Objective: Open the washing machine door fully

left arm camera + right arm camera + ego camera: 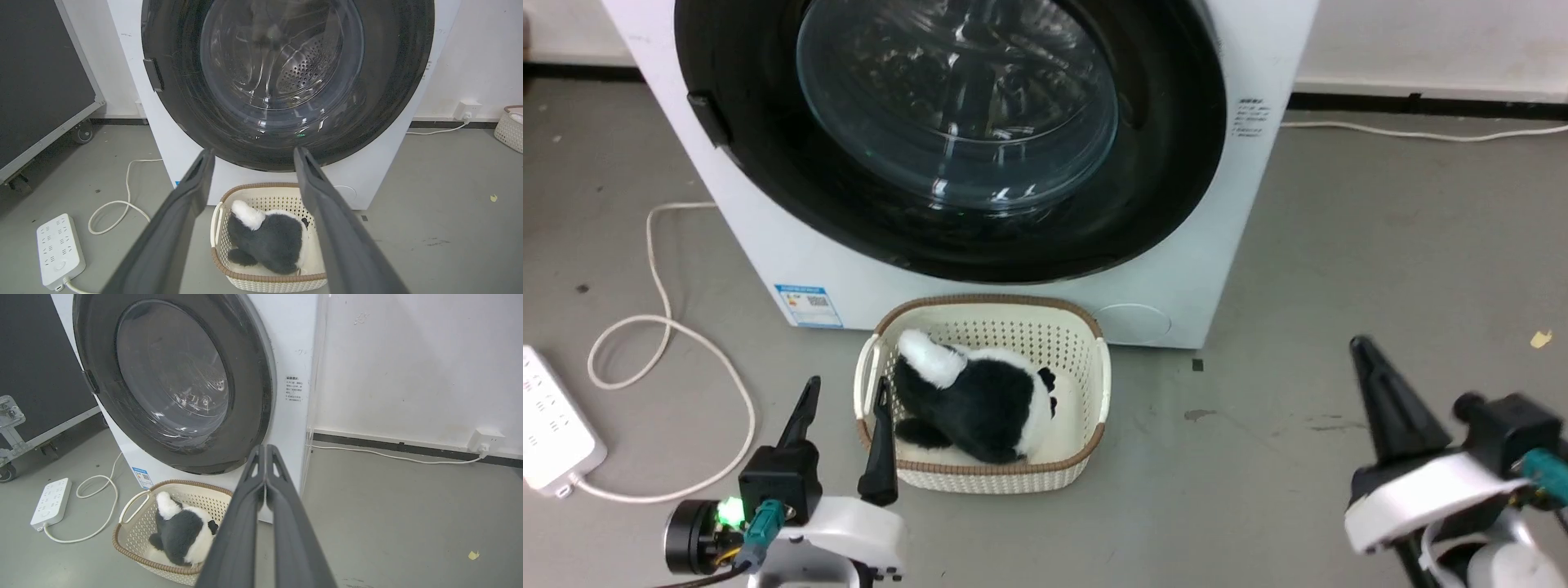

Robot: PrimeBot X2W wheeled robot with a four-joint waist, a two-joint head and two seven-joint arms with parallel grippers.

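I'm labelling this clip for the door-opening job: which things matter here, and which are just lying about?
For the job: the washing machine door, closed; the washing machine; the left gripper, open; the right gripper, shut.
Lying about: the cream basket, the plush toy in it, the power strip on the floor.

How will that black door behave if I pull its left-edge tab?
The washing machine door likely swings stiffly as one piece: thick rim, glass bowl. Its glossy face looks slippery, so the tab seems the surer grip.
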